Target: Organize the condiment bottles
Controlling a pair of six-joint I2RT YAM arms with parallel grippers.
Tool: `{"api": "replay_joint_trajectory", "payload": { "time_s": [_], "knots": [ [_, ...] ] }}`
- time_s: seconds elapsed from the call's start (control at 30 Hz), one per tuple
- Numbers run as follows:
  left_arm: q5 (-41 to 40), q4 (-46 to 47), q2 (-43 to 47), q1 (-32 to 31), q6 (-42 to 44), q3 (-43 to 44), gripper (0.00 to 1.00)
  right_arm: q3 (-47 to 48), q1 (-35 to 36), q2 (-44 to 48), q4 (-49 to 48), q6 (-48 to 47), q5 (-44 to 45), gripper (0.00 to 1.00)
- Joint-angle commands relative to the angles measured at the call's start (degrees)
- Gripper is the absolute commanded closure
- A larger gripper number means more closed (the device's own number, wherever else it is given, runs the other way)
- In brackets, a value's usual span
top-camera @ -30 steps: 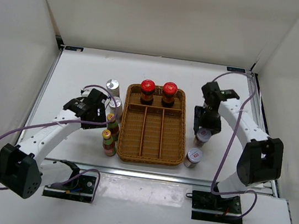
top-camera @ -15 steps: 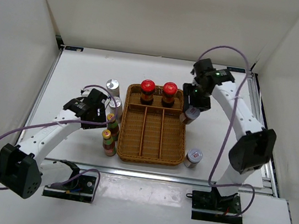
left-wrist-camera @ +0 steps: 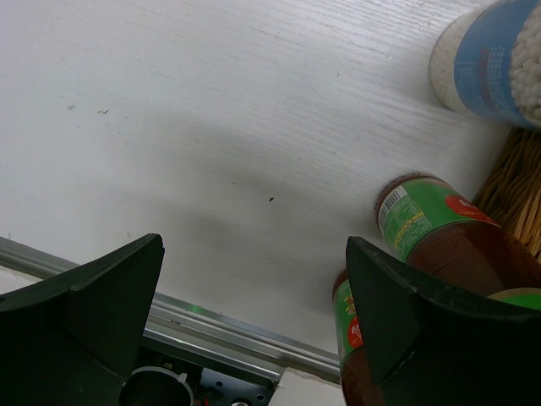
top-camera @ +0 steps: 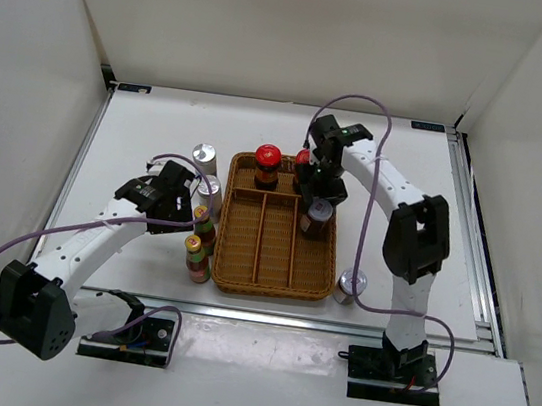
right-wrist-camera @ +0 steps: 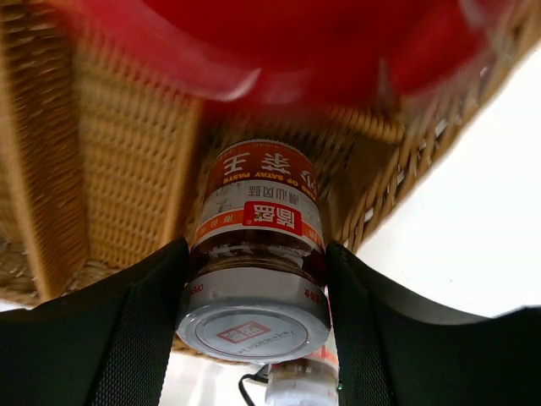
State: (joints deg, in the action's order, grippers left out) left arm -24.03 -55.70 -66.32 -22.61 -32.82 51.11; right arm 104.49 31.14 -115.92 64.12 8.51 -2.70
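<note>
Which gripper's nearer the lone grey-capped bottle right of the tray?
Right. Right gripper: over the brown wicker tray beside the grey-capped bottle. Left gripper: left of the tray.

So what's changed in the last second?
The right gripper, shut on a grey-capped bottle, carried it left from the table to over the tray's right side. The left gripper, open, and the other bottles stayed put.
</note>
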Motion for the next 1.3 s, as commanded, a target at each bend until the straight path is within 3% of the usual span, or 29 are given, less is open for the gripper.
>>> {"api": "replay_joint_trajectory", "payload": {
  "time_s": [0.0,0.03,0.07,0.17,0.33,0.5,0.77,0.87,1.27],
  "knots": [
    [0.21,-0.20,0.14,0.20,0.03,1.45,0.00,2.39,-1.25,-1.41,0.13,-0.35,-0.64,0.69],
    [0.21,-0.20,0.14,0.20,0.03,1.45,0.00,2.39,-1.25,-2.02,0.13,-0.34,-0.64,0.63],
    [0.21,-0.20,0.14,0.20,0.03,1.45,0.00,2.39,-1.25,-2.03,0.13,-0.34,-0.64,0.41],
    [0.21,-0.20,0.14,0.20,0.03,1.45,0.00,3.35,-1.78,-2.73,0.83,0.18,-1.16,0.00],
    [-0.49,-0.72,0.76,0.20,0.03,1.45,0.00,7.73,-3.01,2.88,4.78,1.33,-0.64,0.00],
    [-0.49,-0.11,1.29,0.20,0.03,1.45,0.00,4.42,-3.01,14.30,8.65,1.86,4.71,0.00],
    [-1.02,-0.11,4.00,0.20,0.03,1.45,0.00,-24.83,-2.48,33.28,9.10,3.87,5.60,0.00],
    [-1.54,-0.11,6.28,0.20,0.03,0.92,0.00,-33.20,-2.48,38.39,5.85,4.41,1.22,0.00],
    [-3.74,0.42,13.67,0.20,-0.49,-0.14,0.00,-41.02,-1.96,29.87,6.99,15.21,1.38,0.01]
  ]
}}
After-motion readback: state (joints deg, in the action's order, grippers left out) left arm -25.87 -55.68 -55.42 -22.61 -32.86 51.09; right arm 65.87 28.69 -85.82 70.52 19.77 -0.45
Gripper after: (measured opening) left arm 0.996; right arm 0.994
